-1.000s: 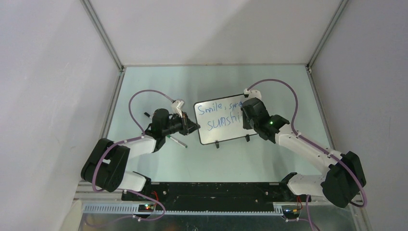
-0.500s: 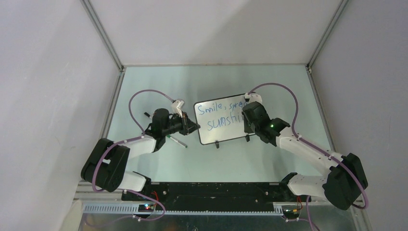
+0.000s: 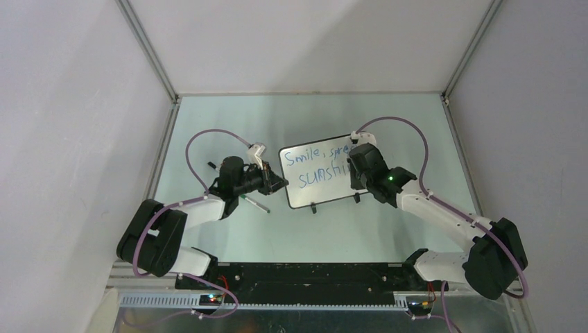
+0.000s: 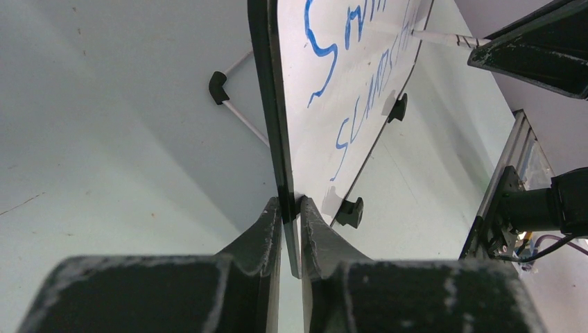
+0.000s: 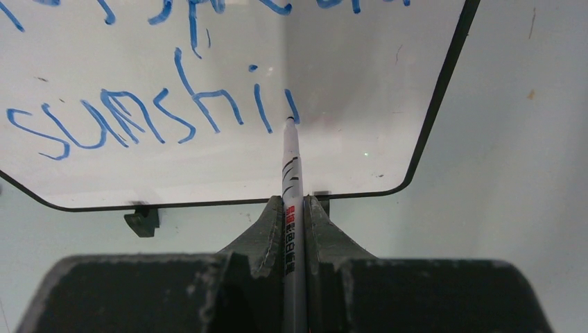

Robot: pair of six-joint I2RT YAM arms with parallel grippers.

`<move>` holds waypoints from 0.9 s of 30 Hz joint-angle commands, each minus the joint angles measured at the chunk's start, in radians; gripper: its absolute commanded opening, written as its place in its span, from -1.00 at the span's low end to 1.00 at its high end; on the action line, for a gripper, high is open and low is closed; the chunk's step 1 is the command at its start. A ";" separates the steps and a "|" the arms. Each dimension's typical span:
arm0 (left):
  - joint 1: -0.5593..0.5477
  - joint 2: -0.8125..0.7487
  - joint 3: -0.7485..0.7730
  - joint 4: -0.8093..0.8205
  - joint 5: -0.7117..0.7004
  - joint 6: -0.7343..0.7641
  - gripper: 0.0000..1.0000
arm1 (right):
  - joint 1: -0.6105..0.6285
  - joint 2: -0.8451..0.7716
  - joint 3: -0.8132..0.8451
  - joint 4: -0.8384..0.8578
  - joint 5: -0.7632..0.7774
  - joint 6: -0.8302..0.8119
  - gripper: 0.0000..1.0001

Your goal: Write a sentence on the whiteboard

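- whiteboard (image 3: 315,173): small rectangle, glossy white face, thin black frame with rounded corners, propped on 2 small black feet (image 3: 313,207) near the middle of the desk (image 3: 277,236), between the 2 arms.
- sentence (image 3: 313,166): blue handwritten marker strokes in 2 lines. The top line starts "Smile," and its later letters are partly hidden by the right arm. The lower line reads "sunshi" plus 1 short fresh stroke.
- left tool (image 4: 291,208): dark, rough-looking fingers at a narrow gap, pinching the board's left edge, 1 finger on each side of the black frame.
- right tool (image 5: 295,205): clamped tight on a marker (image 5: 290,166), a slim white barrel with black and red print lying in the slot between the fingers.
- marker tip: touches the white face at the bottom of the short stroke just right of the "i", near the board's right end.
- extra item: a thin dark pen-like stick (image 3: 258,205) lies flat on the desk just beside the left arm.
- desk surface: pale green-grey, smooth and matte, with a few small scuffs and specks in the wrist views.
- room: plain pale walls on 3 sides, aluminium strips along the corners, a black base rail at the near edge.
- arms: white and black links, with a purple cable (image 3: 208,139) looping over each.
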 commanded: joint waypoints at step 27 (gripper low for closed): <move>-0.007 -0.010 0.016 -0.049 -0.036 0.051 -0.89 | -0.046 0.020 0.095 0.007 0.033 -0.011 -1.00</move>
